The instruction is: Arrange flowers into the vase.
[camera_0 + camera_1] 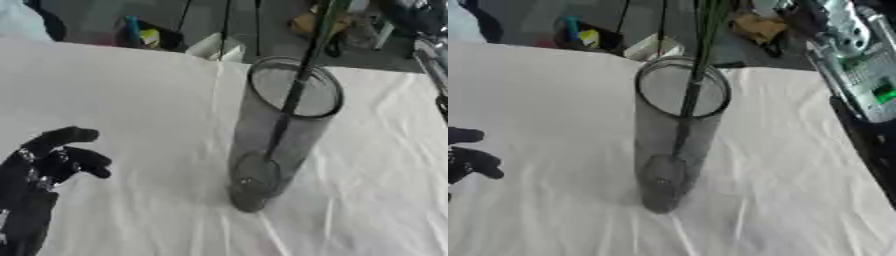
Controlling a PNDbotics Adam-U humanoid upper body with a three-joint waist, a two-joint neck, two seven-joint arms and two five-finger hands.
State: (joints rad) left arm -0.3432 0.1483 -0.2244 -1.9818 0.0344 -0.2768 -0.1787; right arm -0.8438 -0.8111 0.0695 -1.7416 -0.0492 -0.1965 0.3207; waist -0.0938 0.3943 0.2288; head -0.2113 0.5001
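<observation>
smoked grey glass, tall cylinder: the vase (284, 132) stands upright near the middle of the table, on a white cloth (140, 100) that is creased and rumpled. a bundle of dark green stems (297, 85) already sits inside, leaning against the rim and running down to the base; its top leaves the frame, so no bloom is seen. the left hand (52, 160) hovers at the lower left, well apart from the vase, fingers curled inward and holding nothing. the right hand is not shown; only silver and black arm structure (855, 60) enters from the upper right, so i cannot tell what its fingers do or whether it holds the stems. handling, as a judgement: the glass looks fragile, smooth and likely slippery, and tall for its narrow foot, so prone to tipping on loose cloth; best steadied low on the wall. the stems seem light, slender, fairly stiff but easy to crush; take them mid-length above the rim and feed them in gently
</observation>
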